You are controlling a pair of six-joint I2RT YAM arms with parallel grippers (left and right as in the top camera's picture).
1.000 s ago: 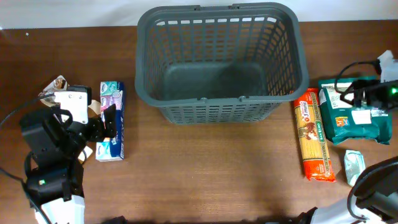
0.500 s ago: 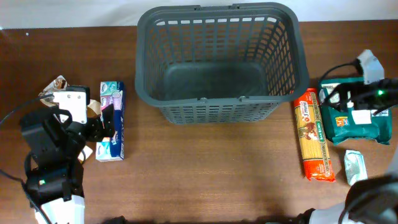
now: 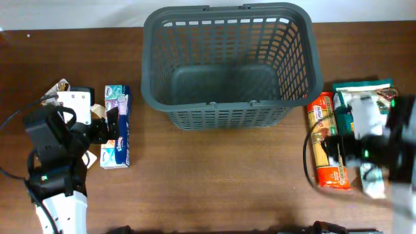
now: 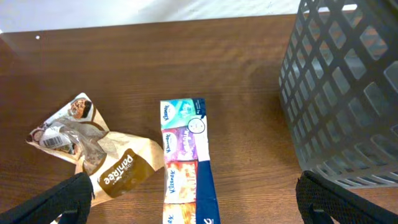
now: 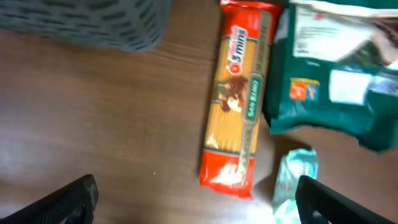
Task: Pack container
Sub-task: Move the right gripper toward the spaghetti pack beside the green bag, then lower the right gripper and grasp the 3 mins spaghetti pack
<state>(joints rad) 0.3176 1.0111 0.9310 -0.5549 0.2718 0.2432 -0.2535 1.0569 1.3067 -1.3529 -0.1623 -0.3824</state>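
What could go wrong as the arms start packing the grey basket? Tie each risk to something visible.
The long orange spaghetti packet lies tight against the dark green bag, so lifting one may drag the other. The dark grey slotted plastic basket has tall walls; a packet carried low could catch its rim.

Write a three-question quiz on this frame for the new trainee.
1. True or false: the basket already holds a packet.
2. The tissue pack lies: A. inside the basket; B. on the table, left of the basket; C. over by the right arm.
3. Fill in: the left gripper and right gripper both stand ____.

Key: 1. False, the basket is empty. 2. B. 3. Open.
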